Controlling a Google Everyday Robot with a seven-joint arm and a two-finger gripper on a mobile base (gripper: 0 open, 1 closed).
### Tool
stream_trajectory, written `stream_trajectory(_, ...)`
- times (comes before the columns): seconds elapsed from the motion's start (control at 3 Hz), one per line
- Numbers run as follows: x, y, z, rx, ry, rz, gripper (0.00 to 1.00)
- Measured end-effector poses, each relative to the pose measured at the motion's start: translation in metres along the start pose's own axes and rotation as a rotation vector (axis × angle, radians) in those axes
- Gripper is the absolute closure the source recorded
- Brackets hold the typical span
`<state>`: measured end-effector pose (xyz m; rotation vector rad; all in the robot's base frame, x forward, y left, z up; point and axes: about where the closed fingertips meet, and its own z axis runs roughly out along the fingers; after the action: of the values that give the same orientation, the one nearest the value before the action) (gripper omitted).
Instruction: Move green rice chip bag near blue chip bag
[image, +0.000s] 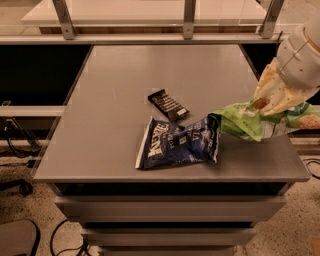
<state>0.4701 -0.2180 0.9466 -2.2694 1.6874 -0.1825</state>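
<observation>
The green rice chip bag is crumpled light green with white and orange patches. It hangs over the table's right edge, below my gripper, which is opening at its upper part under the white wrist. The bag's lower left tip reaches the right end of the blue chip bag. The blue chip bag is dark navy with white lettering and lies flat near the table's front edge.
A small black bar wrapper lies just behind the blue bag on the grey table. A railing with metal posts runs along the back. Cables and a chair base are on the floor at the left.
</observation>
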Motion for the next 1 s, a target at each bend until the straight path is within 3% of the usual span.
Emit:
stream_trajectory(0.33, -0.0031, -0.0002, 0.0031, -0.011, -0.007, -0.015, 0.12)
stream_trajectory(0.67, -0.0042, -0.0014, 0.0053, -0.02, -0.011, -0.025, 0.0)
stream_trajectory(1.0, -0.0034, -0.0029, 0.0064, -0.023, -0.022, -0.028, 0.0)
